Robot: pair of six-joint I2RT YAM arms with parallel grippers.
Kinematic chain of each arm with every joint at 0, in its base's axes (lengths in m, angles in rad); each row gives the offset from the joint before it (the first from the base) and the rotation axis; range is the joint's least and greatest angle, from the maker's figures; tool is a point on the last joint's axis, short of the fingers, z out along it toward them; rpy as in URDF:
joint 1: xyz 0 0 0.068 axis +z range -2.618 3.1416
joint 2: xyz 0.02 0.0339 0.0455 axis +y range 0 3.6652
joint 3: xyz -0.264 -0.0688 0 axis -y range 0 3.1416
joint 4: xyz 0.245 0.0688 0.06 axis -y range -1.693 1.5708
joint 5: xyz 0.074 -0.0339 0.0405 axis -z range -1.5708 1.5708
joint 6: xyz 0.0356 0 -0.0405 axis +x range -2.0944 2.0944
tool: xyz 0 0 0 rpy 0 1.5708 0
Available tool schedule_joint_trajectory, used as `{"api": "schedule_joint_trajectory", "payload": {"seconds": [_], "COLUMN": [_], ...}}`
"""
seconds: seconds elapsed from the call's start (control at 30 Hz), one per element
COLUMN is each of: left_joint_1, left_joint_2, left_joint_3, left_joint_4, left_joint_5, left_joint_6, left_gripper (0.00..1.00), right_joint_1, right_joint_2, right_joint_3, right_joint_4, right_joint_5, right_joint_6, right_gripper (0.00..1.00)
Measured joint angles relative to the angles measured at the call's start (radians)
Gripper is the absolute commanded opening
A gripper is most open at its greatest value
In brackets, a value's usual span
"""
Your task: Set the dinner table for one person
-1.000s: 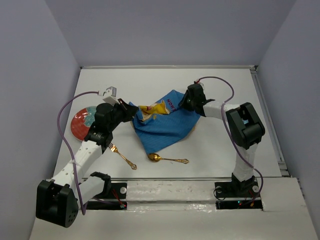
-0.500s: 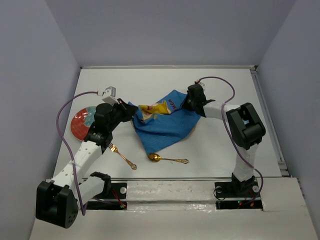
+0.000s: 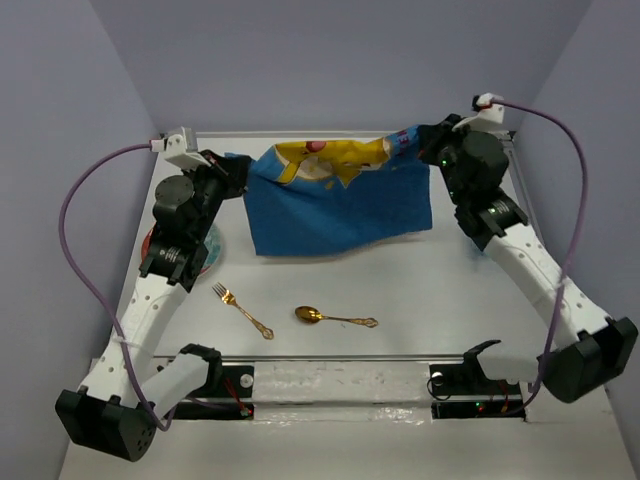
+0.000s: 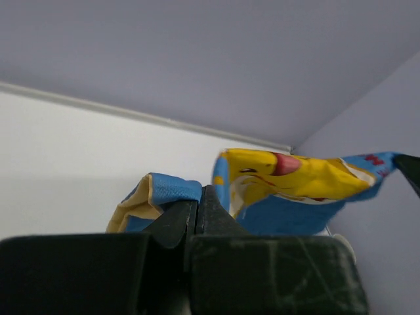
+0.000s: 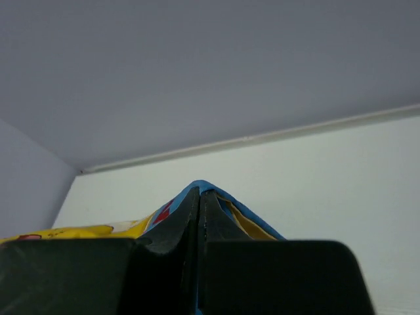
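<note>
blue placemat point(image 3: 335, 205) aloft, corners in left tool point(image 4: 198, 206) and right tool point(image 5: 199, 199)

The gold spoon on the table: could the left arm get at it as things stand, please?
Probably not yet: the left end effector is shut on the blue placemat, though the spoon lies in the open.

Fork point(image 3: 240, 309) left of spoon point(image 3: 333, 318) on table point(image 3: 430, 290); placemat point(image 3: 338, 200) behind both; plate point(image 3: 211, 253) far left.

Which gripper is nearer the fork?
Left. The left gripper, shut on a corner of the placemat, is raised beyond the fork; the right gripper holds the opposite corner, far to the fork's right.
</note>
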Motion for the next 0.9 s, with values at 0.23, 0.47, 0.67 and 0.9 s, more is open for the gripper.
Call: {"api": "schedule_joint_trajectory", "payload": {"seconds": [0.23,0.47,0.67,0.9], "left_joint_1": [0.002,-0.001,-0.002,0.055], "left_joint_2": [-0.119,-0.185,-0.163,0.108], "left_joint_3": [0.080,0.082,0.034,0.050], "left_joint_4": [-0.038,-0.063,-0.053,0.045], "left_joint_5": [-0.116,-0.150,-0.171,-0.167], "left_joint_6": [0.066,0.095,0.111,0.067], "left_gripper": [0.00,0.00,0.00,0.00], "right_joint_1": [-0.001,0.000,-0.045,-0.150], "right_joint_2": [-0.227,-0.253,-0.215,0.011], "right_joint_3": [0.024,0.024,0.023,0.088], "right_joint_4": [-0.070,-0.150,-0.164,-0.159], "right_joint_5": [0.043,0.039,-0.031,-0.170], "right_joint_6": [-0.085,-0.127,-0.111,-0.063], "right_gripper": [0.00,0.00,0.00,0.00]}}
